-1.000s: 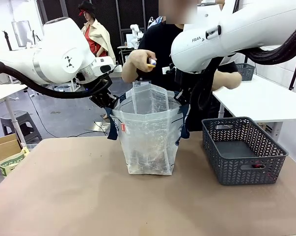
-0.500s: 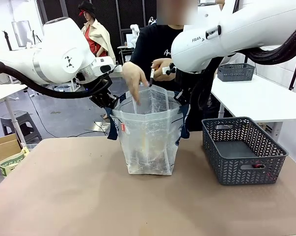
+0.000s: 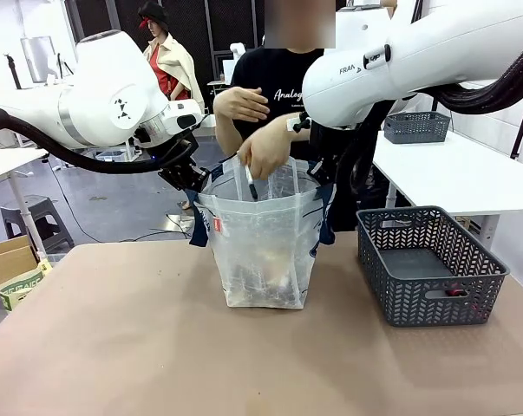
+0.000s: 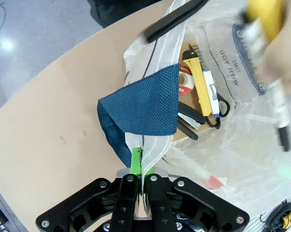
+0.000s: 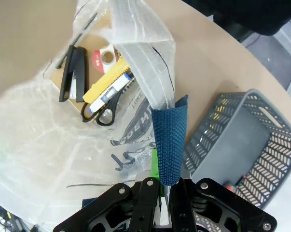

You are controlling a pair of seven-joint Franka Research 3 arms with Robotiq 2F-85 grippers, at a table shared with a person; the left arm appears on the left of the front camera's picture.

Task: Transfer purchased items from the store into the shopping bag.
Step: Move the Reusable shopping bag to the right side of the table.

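So the translucent whitish plastic shopping bag with navy strap handles [image 3: 261,234] stands mid-bench, a bit toward the far edge. Each arm has one side of its mouth. The left jaws are pressed together on the bag's rim right under the blue mesh strap [image 4: 145,106], and the right jaws are pinching the other blue woven strap [image 5: 168,140] along with the film behind it.

I'd guess that film is thin, floppy and slick, so the bag would slump if either side let go. The stitched strap roots look like the sane place to hold it.

Down inside it are a yellow utility knife [image 4: 199,79], black-handled scissors [image 4: 221,104], a white marker [image 4: 210,92] and a small tape roll [image 4: 185,82]. They're all light, stiff stuff, though the points could poke the plastic.

What's in the way is the person's hand [image 3: 265,154], right over the bag's mouth, lowering a slim pen-like piece [image 3: 251,186]. The dark grey lattice plastic basket [image 3: 417,295] sits near the bench's right edge, well apart from the bag, with one small red bit [image 3: 454,292] at its near right corner.
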